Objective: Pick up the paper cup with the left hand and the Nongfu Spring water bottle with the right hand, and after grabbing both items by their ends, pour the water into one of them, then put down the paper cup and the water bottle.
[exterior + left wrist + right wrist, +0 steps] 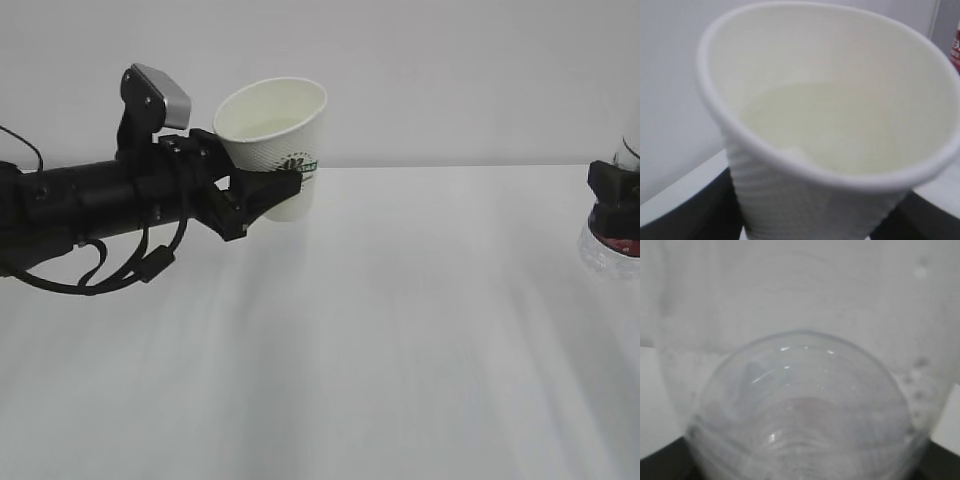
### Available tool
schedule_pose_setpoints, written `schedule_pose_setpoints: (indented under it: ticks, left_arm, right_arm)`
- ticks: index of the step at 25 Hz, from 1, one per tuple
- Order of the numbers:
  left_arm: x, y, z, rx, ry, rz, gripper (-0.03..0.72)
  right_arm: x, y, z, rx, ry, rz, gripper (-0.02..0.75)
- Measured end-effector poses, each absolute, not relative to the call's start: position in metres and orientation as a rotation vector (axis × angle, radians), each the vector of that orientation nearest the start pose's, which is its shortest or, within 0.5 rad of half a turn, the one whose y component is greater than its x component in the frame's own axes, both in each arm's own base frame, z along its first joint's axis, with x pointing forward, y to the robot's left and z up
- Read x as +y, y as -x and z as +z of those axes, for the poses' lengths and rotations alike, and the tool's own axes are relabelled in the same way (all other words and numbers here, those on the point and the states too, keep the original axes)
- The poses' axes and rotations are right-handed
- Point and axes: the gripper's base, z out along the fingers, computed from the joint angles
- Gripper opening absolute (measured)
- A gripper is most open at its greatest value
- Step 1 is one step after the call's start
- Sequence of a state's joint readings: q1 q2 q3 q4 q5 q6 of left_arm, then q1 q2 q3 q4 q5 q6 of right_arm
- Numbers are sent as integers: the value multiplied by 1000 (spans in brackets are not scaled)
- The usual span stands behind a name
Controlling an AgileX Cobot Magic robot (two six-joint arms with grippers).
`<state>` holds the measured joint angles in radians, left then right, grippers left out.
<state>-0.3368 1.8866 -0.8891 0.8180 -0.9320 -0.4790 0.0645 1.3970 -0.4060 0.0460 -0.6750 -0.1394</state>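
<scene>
1. My left hand (262, 195) reaches in level from the left of the frame, its fingers clamped on the lower part of the paper cup (275, 140), above the table (400, 330).
2. The cup is white, ribbed, green-logoed, tilted slightly, with water (825, 130) inside.
3. My right hand (615, 185) sits at the right edge, gripping the Nongfu Spring water bottle (612, 240), red label showing.

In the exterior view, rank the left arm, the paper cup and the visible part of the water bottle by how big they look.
1. left arm
2. paper cup
3. water bottle, cropped by the frame edge, so only its visible part counts
</scene>
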Motion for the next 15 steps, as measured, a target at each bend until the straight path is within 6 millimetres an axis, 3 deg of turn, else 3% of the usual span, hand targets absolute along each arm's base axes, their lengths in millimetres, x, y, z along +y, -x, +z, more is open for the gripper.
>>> schedule_pose_setpoints:
  ticks: [15]
  left_arm:
    - [-118,-356,185,1593,-624,-582,486]
  right_arm:
    - [14,-250,204,1792,130,-54,503]
